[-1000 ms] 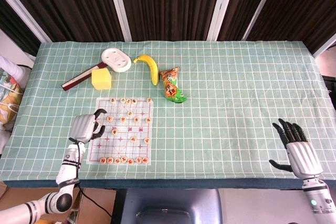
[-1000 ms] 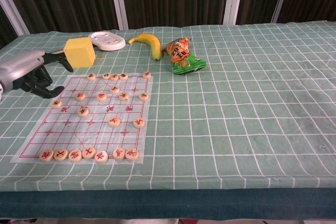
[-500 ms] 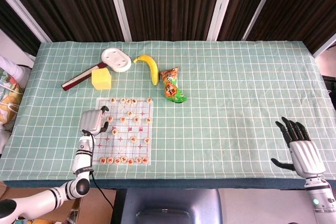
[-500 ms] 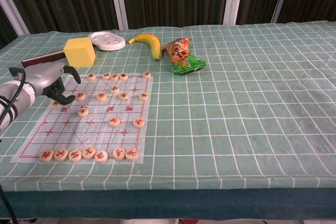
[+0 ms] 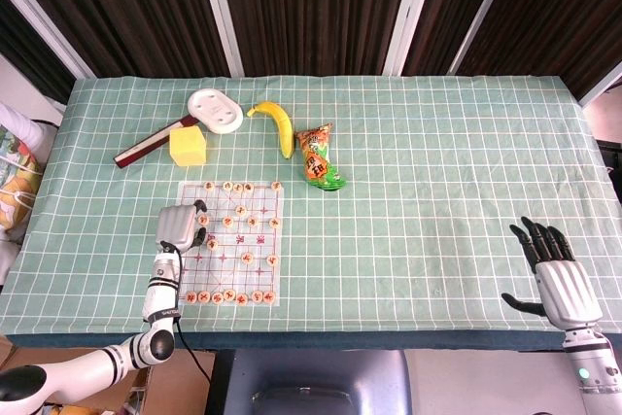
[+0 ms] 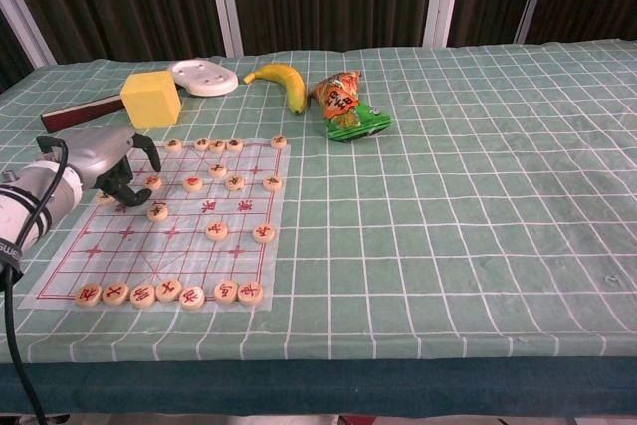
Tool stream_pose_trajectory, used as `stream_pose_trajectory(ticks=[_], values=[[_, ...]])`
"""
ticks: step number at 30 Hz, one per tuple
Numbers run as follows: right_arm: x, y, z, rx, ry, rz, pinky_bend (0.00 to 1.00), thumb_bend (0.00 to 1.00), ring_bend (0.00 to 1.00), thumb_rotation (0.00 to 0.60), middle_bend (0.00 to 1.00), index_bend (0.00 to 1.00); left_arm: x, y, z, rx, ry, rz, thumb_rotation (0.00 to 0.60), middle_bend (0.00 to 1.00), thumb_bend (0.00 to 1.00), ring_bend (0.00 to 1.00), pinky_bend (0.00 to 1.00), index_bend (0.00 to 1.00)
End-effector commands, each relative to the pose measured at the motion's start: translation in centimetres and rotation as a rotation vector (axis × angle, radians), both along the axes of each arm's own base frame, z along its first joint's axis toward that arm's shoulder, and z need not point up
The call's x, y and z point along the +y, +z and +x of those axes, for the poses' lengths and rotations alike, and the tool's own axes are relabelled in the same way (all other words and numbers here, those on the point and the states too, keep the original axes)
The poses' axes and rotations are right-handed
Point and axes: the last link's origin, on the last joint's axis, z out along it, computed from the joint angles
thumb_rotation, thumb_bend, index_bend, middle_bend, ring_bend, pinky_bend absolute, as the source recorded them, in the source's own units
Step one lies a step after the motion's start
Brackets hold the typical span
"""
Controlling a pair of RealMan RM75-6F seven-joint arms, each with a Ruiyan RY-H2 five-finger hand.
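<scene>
The left hand (image 6: 111,161) hovers with curled fingers, gripping nothing, over chess pieces (image 6: 157,212) on the board (image 6: 199,256); right hand (image 5: 554,274) spread open.

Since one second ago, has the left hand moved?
Yes. The left hand has moved right, from the left edge of the chess board to over its left columns, fingers among the pieces.

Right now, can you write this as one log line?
left hand: curled over chess board, near pieces | right hand: open, off board
</scene>
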Motion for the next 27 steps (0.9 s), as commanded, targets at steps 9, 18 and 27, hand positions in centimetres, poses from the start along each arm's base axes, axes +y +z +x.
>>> stream_pose_trajectory(ticks=[9,18,27], values=[[0.08,0.15,0.03,-0.003,0.001,-0.005,0.00,0.18,0.00,0.600,0.00,0.00,0.27,-0.25,-0.46,0.030,0.015,-0.004,0.600,1.00,0.37,1.00,1.00,0.42],[0.16,0.42,-0.03,-0.007,-0.001,-0.015,0.00,0.18,0.00,0.600,0.00,0.00,0.29,-0.73,-0.28,0.025,0.013,-0.007,0.600,1.00,0.36,1.00,1.00,0.45],[0.21,0.47,-0.07,-0.006,-0.001,-0.016,0.00,0.17,0.00,0.600,0.00,0.00,0.33,-0.61,0.06,0.019,-0.005,0.008,0.600,1.00,0.36,1.00,1.00,0.52]])
